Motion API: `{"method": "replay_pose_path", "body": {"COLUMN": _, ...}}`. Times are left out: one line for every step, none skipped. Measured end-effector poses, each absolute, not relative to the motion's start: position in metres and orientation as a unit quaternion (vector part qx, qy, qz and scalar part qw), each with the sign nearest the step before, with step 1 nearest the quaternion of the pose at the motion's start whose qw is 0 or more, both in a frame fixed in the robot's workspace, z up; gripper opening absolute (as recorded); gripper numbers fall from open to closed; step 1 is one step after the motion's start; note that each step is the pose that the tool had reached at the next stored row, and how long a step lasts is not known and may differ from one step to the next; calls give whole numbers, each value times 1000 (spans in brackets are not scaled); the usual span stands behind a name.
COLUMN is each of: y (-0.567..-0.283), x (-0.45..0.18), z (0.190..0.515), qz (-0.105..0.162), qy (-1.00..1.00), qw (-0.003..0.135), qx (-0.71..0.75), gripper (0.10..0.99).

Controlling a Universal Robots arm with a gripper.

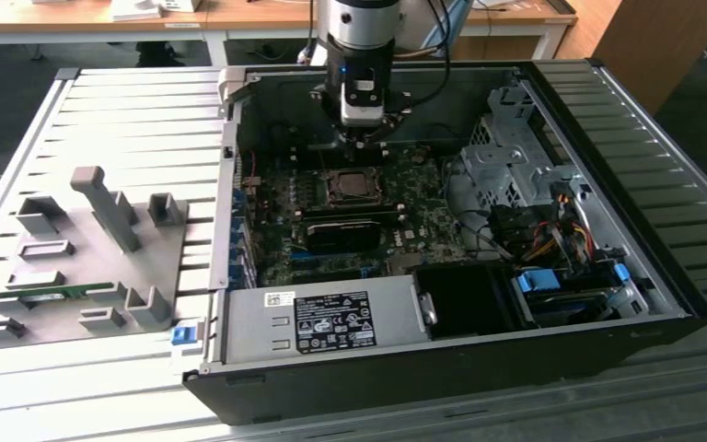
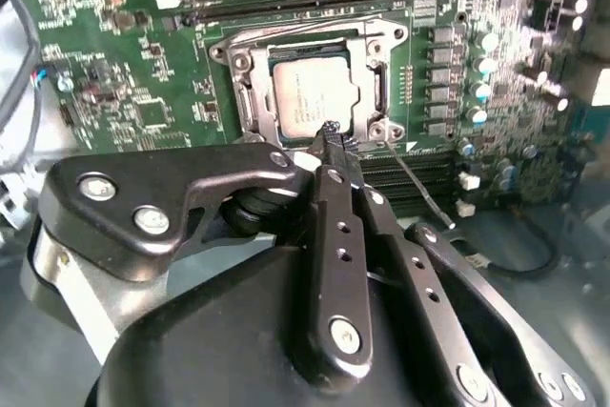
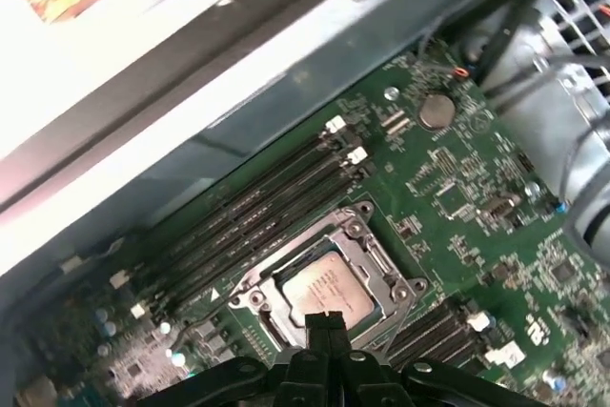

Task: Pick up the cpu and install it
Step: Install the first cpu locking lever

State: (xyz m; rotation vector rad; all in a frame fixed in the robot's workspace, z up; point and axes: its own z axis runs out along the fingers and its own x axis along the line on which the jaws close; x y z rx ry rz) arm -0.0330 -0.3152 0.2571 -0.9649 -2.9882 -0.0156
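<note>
The cpu [image 2: 315,92] is a small square chip with a silver top. It lies flat in the open metal socket frame [image 2: 238,64] on the green motherboard [image 2: 105,64]. In both wrist views my gripper [image 2: 331,132] hovers just above the chip's edge, its black fingertips [image 3: 325,321] pressed together with nothing between them. In the exterior view the gripper [image 1: 361,145] hangs inside the open computer case, a little behind the cpu [image 1: 353,185].
A grey power supply [image 1: 317,322] fills the case's near corner. A metal drive cage [image 1: 514,157] and a bundle of cables [image 1: 550,230] lie on the exterior view's right. Black memory slots [image 3: 257,207] flank the socket. A grey fixture plate [image 1: 84,258] holding a green memory stick [image 1: 52,295] sits outside the case.
</note>
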Motion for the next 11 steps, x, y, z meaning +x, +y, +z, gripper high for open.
{"method": "replay_pose_path", "body": {"y": -315, "x": -33, "z": 257, "qz": -5, "qy": -954, "qw": 1, "qx": -299, "gripper": 106}}
{"method": "replay_pose_path", "body": {"y": -315, "x": -33, "z": 257, "qz": -5, "qy": -957, "qw": 1, "qx": -290, "gripper": 106}}
{"method": "replay_pose_path", "body": {"y": -315, "x": -33, "z": 257, "qz": -5, "qy": -960, "qw": 1, "qx": -281, "gripper": 106}}
{"method": "replay_pose_path", "body": {"y": -315, "x": -33, "z": 257, "qz": -5, "qy": -962, "qw": 1, "qx": -272, "gripper": 106}}
{"method": "replay_pose_path", "body": {"y": -315, "x": -33, "z": 257, "qz": -5, "qy": -965, "qw": 1, "qx": -264, "gripper": 106}}
{"method": "replay_pose_path", "body": {"y": -315, "x": -33, "z": 257, "qz": -5, "qy": -967, "qw": 1, "qx": -256, "gripper": 106}}
{"method": "replay_pose_path", "body": {"y": -315, "x": -33, "z": 257, "qz": -5, "qy": -969, "qw": 1, "qx": -249, "gripper": 106}}
{"method": "replay_pose_path", "body": {"y": -315, "x": -33, "z": 257, "qz": -5, "qy": -970, "qw": 1, "qx": -242, "gripper": 106}}
{"method": "replay_pose_path", "body": {"y": -315, "x": -33, "z": 257, "qz": -5, "qy": -972, "qw": 1, "qx": -235, "gripper": 106}}
{"method": "replay_pose_path", "body": {"y": -315, "x": -33, "z": 257, "qz": -5, "qy": -973, "qw": 1, "qx": -229, "gripper": 106}}
{"method": "replay_pose_path", "body": {"y": -315, "x": -34, "z": 256, "qz": -5, "qy": -975, "qw": 1, "qx": -223, "gripper": 106}}
